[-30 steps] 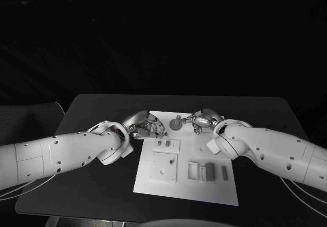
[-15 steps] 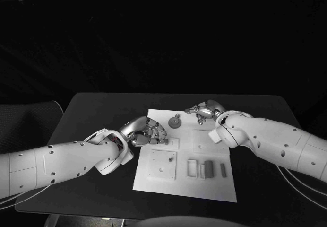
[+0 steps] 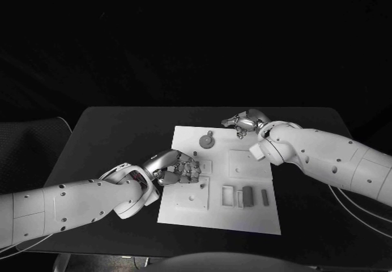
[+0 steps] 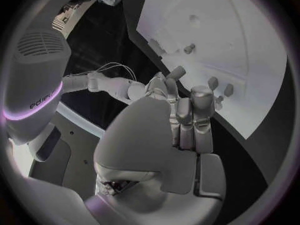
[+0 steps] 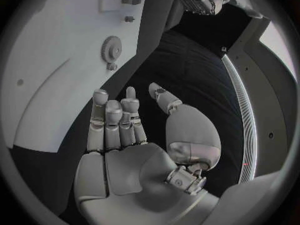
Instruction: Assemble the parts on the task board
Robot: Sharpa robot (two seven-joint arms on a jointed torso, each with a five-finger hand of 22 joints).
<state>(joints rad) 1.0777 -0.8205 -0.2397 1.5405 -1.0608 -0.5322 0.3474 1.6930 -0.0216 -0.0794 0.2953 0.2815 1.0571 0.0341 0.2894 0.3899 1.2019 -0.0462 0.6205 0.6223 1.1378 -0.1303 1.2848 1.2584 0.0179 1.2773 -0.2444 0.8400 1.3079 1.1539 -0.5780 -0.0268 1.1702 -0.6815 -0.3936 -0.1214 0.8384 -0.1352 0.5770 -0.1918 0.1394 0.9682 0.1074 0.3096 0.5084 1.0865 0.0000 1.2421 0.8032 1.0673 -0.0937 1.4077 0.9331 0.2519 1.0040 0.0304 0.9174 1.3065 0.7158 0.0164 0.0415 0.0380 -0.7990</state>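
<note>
The white task board point(image 3: 219, 212) lies in the middle of the table. On its far end lies a grey gear point(image 3: 207, 140), which also shows in the right wrist view point(image 5: 111, 49). Two short pegs point(image 3: 200, 165) stand mid-board, and two grey bars point(image 3: 247, 197) lie beside two empty white trays near the right edge. My left hand point(image 3: 173, 168) hangs over the board's left edge beside the pegs, fingers loosely bent point(image 4: 187, 116), holding nothing. At the board's far right corner my right hand point(image 3: 245, 122) is clear of the gear, its fingers point(image 5: 115, 120) straight, its thumb apart, nothing in it.
A square plate with holes point(image 3: 190, 199) sits on the board's near left part, and another square recess point(image 3: 242, 164) lies to the right. The black table point(image 3: 122, 130) reaches out on every side of the board.
My right hand has drawn away from the gear to the board's far right corner. My left hand has pulled back toward me along the left edge. The camera has shifted too.
</note>
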